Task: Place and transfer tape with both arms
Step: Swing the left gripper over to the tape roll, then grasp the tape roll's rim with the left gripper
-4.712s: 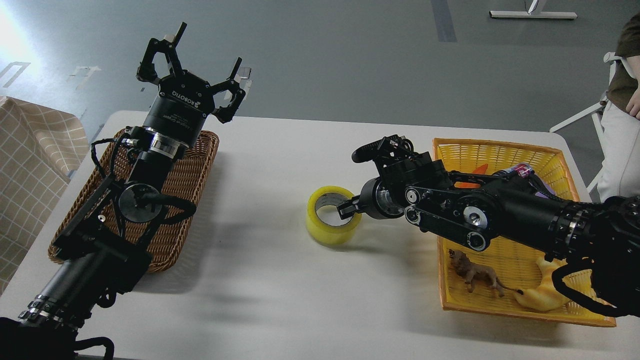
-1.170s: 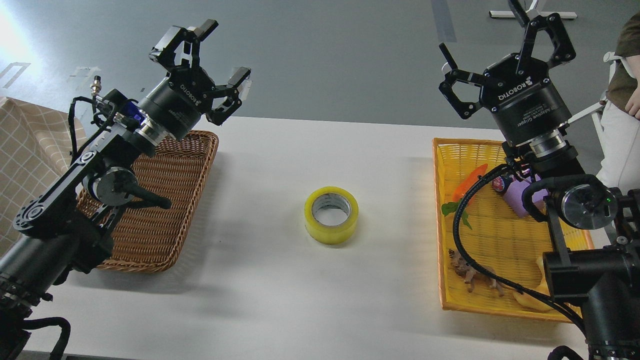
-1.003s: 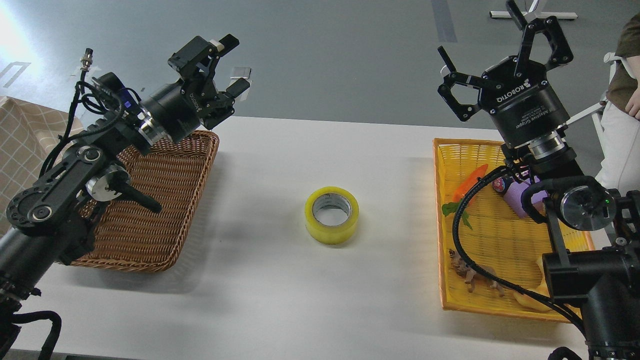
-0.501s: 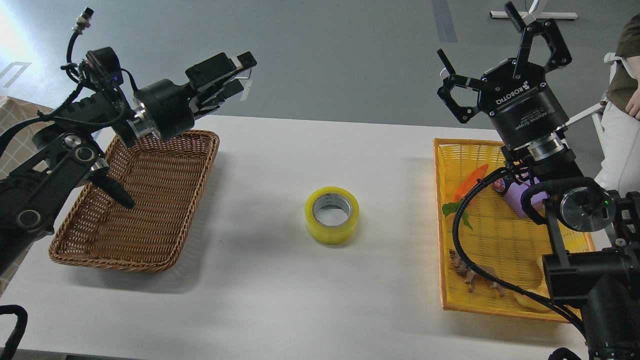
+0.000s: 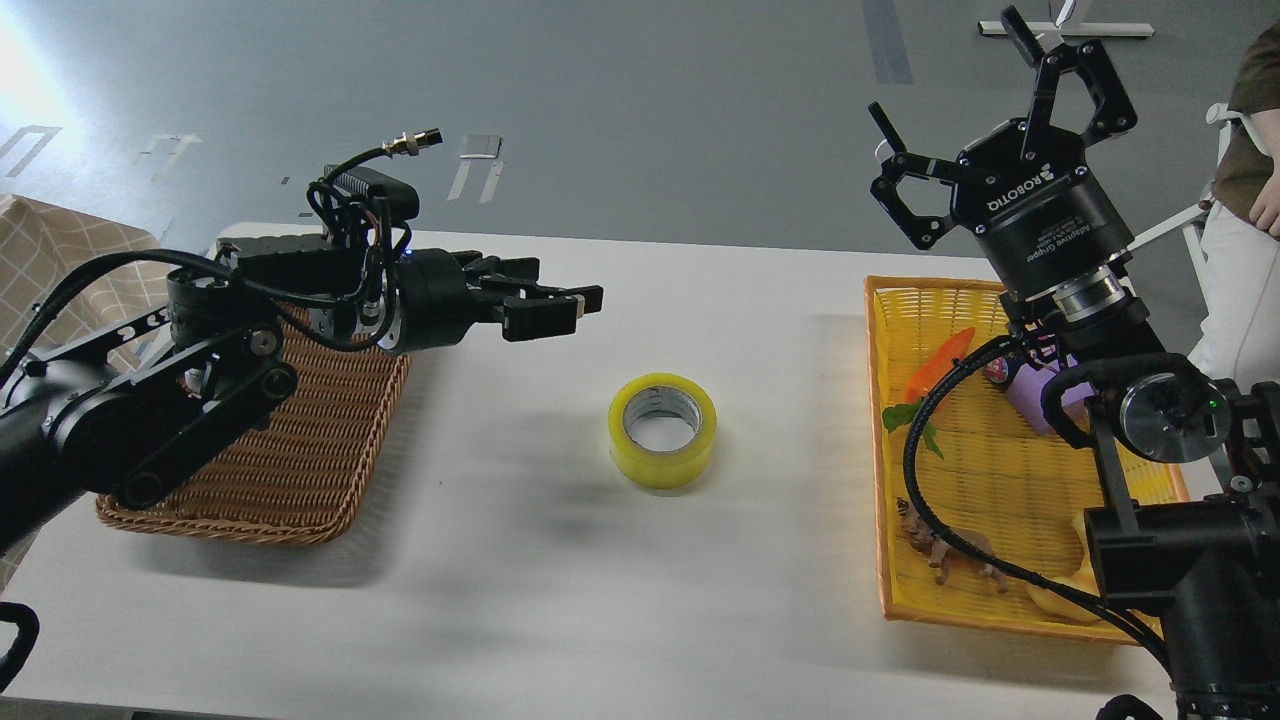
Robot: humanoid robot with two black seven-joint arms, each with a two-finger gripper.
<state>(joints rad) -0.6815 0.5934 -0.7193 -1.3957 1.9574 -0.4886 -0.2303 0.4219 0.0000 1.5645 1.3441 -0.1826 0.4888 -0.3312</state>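
Note:
The tape, a yellow roll with a grey-white core, lies flat on the white table near its middle. My left gripper points right, level above the table, up and to the left of the tape and clear of it. I see it from the side, its fingers wide open and empty. My right gripper is raised high over the far end of the yellow basket, pointing up, open wide and empty.
A brown wicker basket stands at the left under my left arm. The yellow basket holds a carrot toy, a purple item, a lion figure and a yellow croissant toy. A person stands at the right edge.
My left gripper has swung down and to the right, from above the wicker basket's far corner towards the tape. The right gripper, which left the tape earlier, stays raised. The tape has not moved.

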